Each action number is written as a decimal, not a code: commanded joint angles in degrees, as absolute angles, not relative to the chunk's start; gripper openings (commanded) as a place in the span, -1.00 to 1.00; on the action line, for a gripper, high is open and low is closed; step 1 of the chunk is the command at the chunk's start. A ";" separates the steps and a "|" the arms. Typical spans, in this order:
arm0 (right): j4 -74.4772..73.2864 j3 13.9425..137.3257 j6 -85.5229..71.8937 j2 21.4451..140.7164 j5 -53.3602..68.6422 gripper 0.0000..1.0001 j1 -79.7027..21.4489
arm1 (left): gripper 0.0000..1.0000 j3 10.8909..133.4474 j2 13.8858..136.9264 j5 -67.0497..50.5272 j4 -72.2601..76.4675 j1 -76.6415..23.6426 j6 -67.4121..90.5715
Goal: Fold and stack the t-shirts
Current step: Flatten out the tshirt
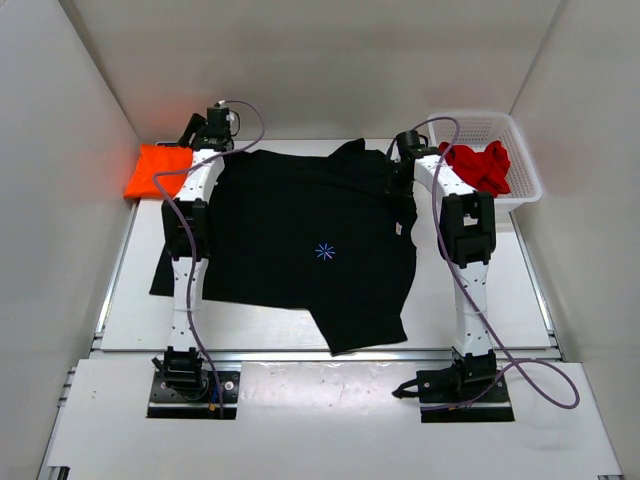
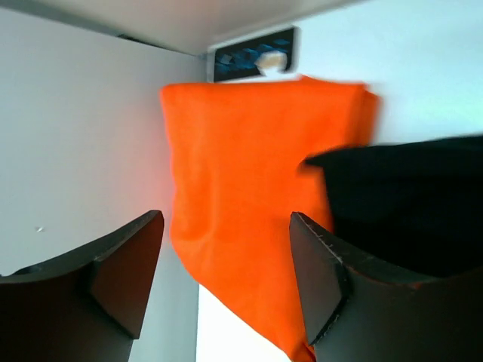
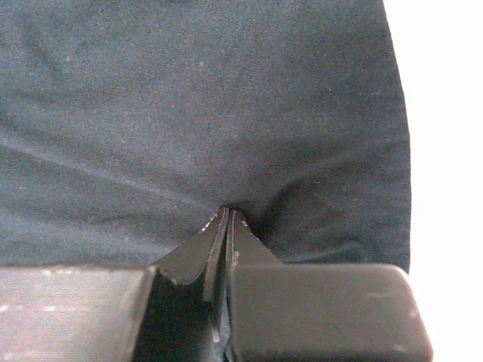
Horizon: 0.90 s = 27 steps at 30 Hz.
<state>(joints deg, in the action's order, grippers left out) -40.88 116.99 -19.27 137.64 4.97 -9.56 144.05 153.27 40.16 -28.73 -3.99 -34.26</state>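
Plain white walls enclose a pale table, seemingly under even light

Overhead, wrist close-ups, shared black t-shirt

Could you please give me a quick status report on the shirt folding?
Left jaws open, empty, by the folded orange t-shirt. Right jaws shut on the black t-shirt, spread out. Red t-shirt in the basket. Nothing blocking.

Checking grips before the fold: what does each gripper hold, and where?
Right gripper pinches the black t-shirt near its far-right edge; left gripper holds nothing.
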 commanded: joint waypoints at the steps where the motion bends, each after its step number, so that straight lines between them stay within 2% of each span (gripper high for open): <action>1: -44.12 115.05 -18.45 135.79 3.87 -0.98 -8.70 | 0.58 144.32 150.55 42.89 -22.59 -3.34 -33.13; 6: -44.12 115.57 -17.84 134.31 4.57 -1.00 -9.23 | 0.64 148.79 152.40 44.21 -25.21 -3.61 -30.86; 12: -44.73 113.92 -16.88 126.93 2.64 -1.00 -9.40 | 0.65 147.03 146.79 42.98 -27.50 -2.28 -25.50; 15: -45.00 109.53 -15.65 121.40 0.09 -1.00 -10.55 | 0.64 147.92 142.32 37.72 -36.17 -1.23 -19.09; 17: -44.91 107.24 -14.94 118.66 -2.19 -1.00 -11.34 | 0.58 144.59 138.09 28.52 -42.42 -0.44 -14.35; 19: -44.57 103.29 -14.15 114.54 -1.59 -1.00 -12.82 | 0.39 136.28 132.40 23.40 -45.42 -0.53 -13.19; 24: -42.98 92.49 -11.87 108.81 1.76 -0.99 -15.82 | 0.20 112.71 120.16 5.66 -49.83 -0.01 -12.30; 27: -41.66 87.03 -11.25 106.35 2.72 -1.00 -18.10 | 0.09 96.62 113.22 5.61 -47.12 -0.35 -13.53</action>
<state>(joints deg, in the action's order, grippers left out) -42.87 91.37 -13.37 107.46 1.48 -16.36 106.41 117.64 13.32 -44.45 -0.16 -14.20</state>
